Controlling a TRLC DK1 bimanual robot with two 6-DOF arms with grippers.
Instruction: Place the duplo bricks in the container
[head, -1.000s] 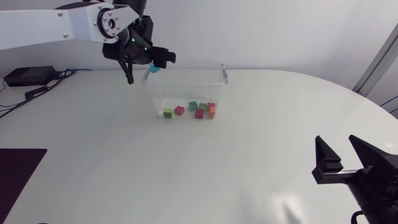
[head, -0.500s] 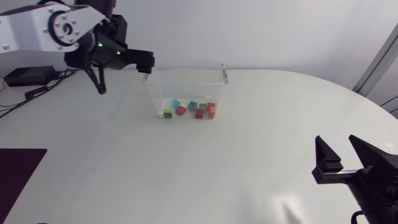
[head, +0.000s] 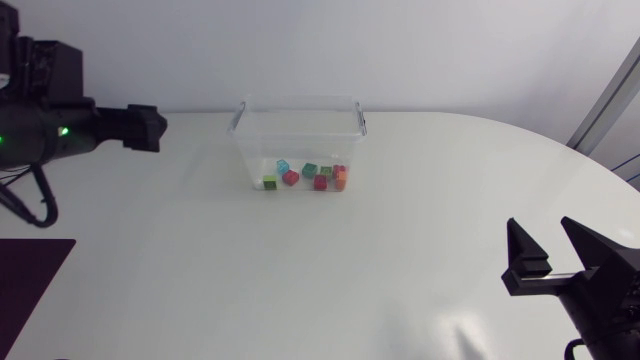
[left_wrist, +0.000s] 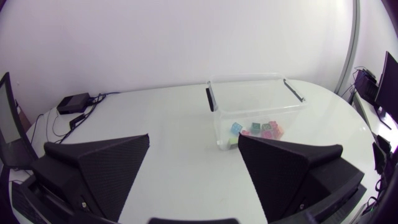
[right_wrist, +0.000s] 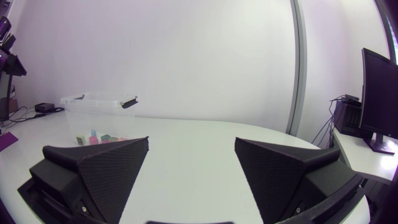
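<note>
A clear plastic container (head: 300, 125) stands at the table's back middle, with several duplo bricks (head: 305, 176) in red, green, orange and light blue on its floor. My left arm (head: 60, 135) is at the far left, well away from the container. Its gripper (left_wrist: 194, 138) is open and empty, and the container (left_wrist: 249, 79) with the bricks (left_wrist: 255, 129) lies ahead of it. My right gripper (head: 545, 238) stands open and empty near the front right edge. The right wrist view shows its gripper (right_wrist: 192, 142) facing across the table, the container (right_wrist: 93, 98) far off to the left.
A black box (head: 45, 122) with cables lies at the back left of the table. A dark mat (head: 30, 270) lies at the front left. Bare white tabletop stretches between the container and both grippers.
My left gripper let go of a light blue brick over the container, and the brick now lies inside. The left arm then swung away to the left. The right arm has not moved.
</note>
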